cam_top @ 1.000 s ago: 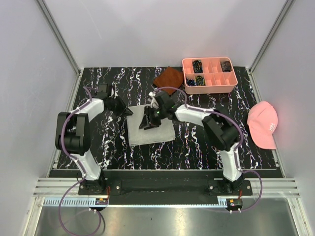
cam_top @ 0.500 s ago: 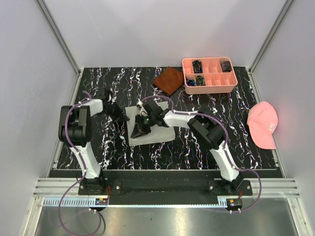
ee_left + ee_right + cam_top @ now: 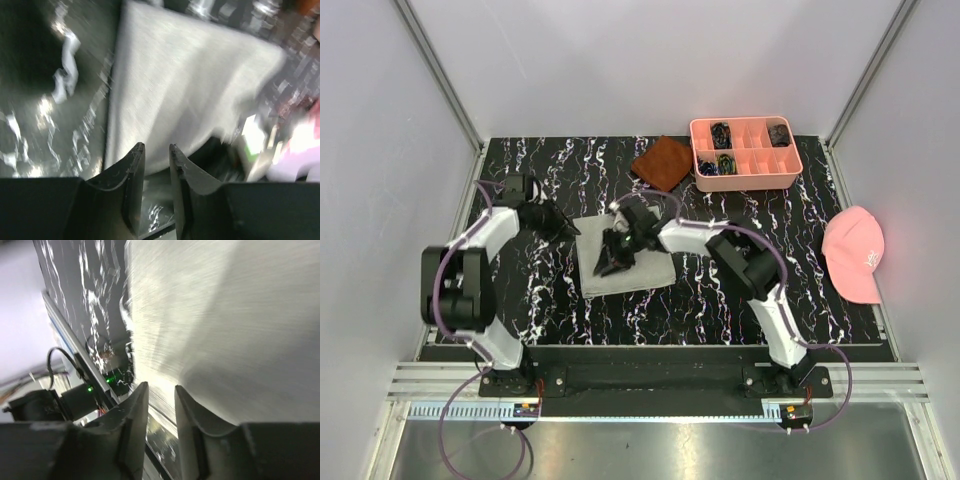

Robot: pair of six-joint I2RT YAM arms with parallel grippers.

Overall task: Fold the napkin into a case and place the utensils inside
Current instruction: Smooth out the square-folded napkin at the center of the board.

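Note:
The napkin [image 3: 642, 272] lies flat on the black marbled table as a folded light grey square. It also shows in the left wrist view [image 3: 190, 90] and the right wrist view [image 3: 240, 315]. My left gripper [image 3: 572, 228] [image 3: 155, 146] hovers over the napkin's far left corner, its jaws nearly together with nothing between them. My right gripper [image 3: 609, 264] [image 3: 159, 386] hovers over the left part of the napkin, its jaws also nearly together and empty. No utensils are in view. No strip-shaped case shows.
A rust-brown cloth [image 3: 663, 162] lies behind the napkin. A pink compartment tray [image 3: 745, 183] with small dark items stands at the back right. A pink cap [image 3: 855, 253] lies at the right edge. Aluminium frame walls border the table.
My right gripper has moved lower over the napkin's left side. My left gripper dipped a little nearer and came back to the far left corner. The napkin has stayed flat.

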